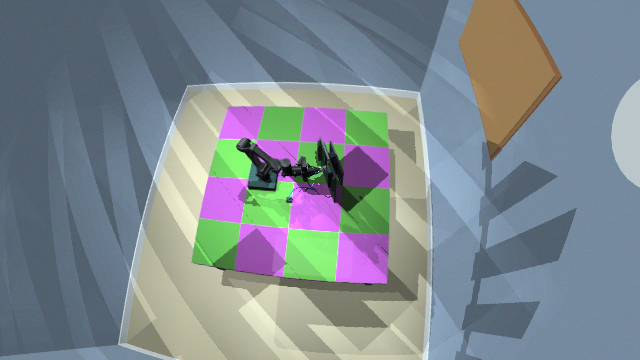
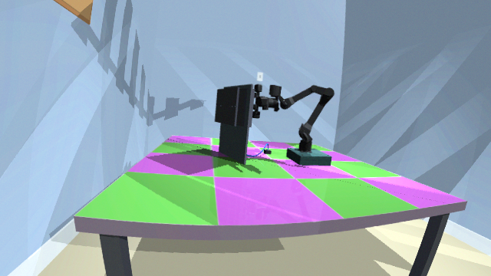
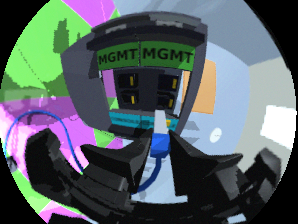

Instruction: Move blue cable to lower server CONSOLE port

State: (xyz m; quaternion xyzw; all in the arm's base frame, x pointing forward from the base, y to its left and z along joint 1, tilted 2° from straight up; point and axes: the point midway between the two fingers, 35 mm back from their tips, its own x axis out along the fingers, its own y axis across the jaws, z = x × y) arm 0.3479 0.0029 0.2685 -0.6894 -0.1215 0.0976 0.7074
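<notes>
A black two-fingered hand [image 1: 320, 170] [image 3: 160, 131] is gripping the blue plug with a pale tip [image 3: 160, 142] before the dark upright server panel [image 1: 328, 170] [image 2: 235, 115] [image 3: 80, 80], its trailing blue cable [image 1: 306, 188] [image 2: 262, 152] [image 3: 50, 114] possibly tugging it askew and jamming the insertion.

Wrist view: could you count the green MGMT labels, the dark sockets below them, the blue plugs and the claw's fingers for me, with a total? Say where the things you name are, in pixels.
Green MGMT labels [image 3: 167, 56]: 2
Dark sockets [image 3: 125, 80]: 4
Blue plug [image 3: 160, 144], between the claw's fingers: 1
Claw's fingers: 2
Total: 9
</notes>
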